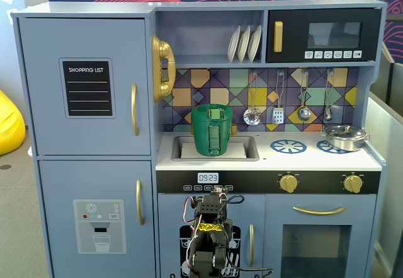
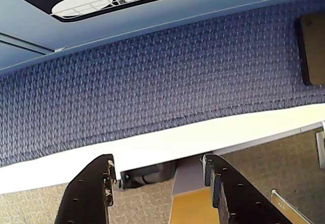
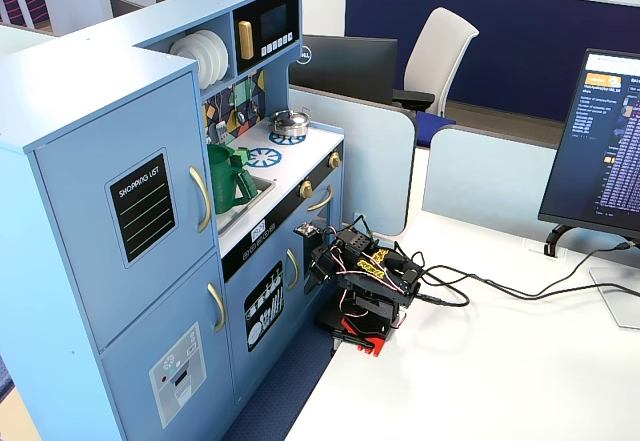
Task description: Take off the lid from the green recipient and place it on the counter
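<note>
The green recipient [image 1: 213,134] stands upright in the grey sink [image 1: 247,147] of the white counter [image 1: 315,159]. Its dark-green lid [image 1: 212,107] sits on top of it. The pot also shows in a fixed view [image 3: 228,181] from the side. My arm [image 1: 211,227] is folded low in front of the kitchen's lower doors, well below the counter and far from the pot. In the wrist view my gripper [image 2: 158,159] is open and empty. It points down past the white table edge [image 2: 203,137] at the blue carpet [image 2: 152,71].
A silver pan [image 1: 344,137] sits on the right burner ring. Utensils hang on the tiled back wall [image 1: 277,104]. The arm [image 3: 365,281] stands on a white table [image 3: 480,361] next to the kitchen, with cables trailing right and a monitor [image 3: 610,151] beyond.
</note>
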Motion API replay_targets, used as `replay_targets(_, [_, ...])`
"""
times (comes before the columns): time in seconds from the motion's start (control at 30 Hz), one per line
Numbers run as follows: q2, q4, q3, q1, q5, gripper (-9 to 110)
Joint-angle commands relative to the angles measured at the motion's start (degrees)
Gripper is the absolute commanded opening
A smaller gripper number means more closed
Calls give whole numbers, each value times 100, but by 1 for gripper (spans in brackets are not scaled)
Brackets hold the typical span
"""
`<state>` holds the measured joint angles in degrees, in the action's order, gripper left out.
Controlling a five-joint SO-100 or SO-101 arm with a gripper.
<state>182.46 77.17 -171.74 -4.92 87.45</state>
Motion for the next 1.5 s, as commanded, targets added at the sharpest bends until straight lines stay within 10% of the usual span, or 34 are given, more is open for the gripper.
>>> replay_targets(0.0, [-26, 1046, -9, -492, -88, 0])
replay_targets(0.5, [-44, 325, 158, -483, -44, 0])
replay_targets(1.47, [-3902, -2575, 7444, -97, 1046, 14])
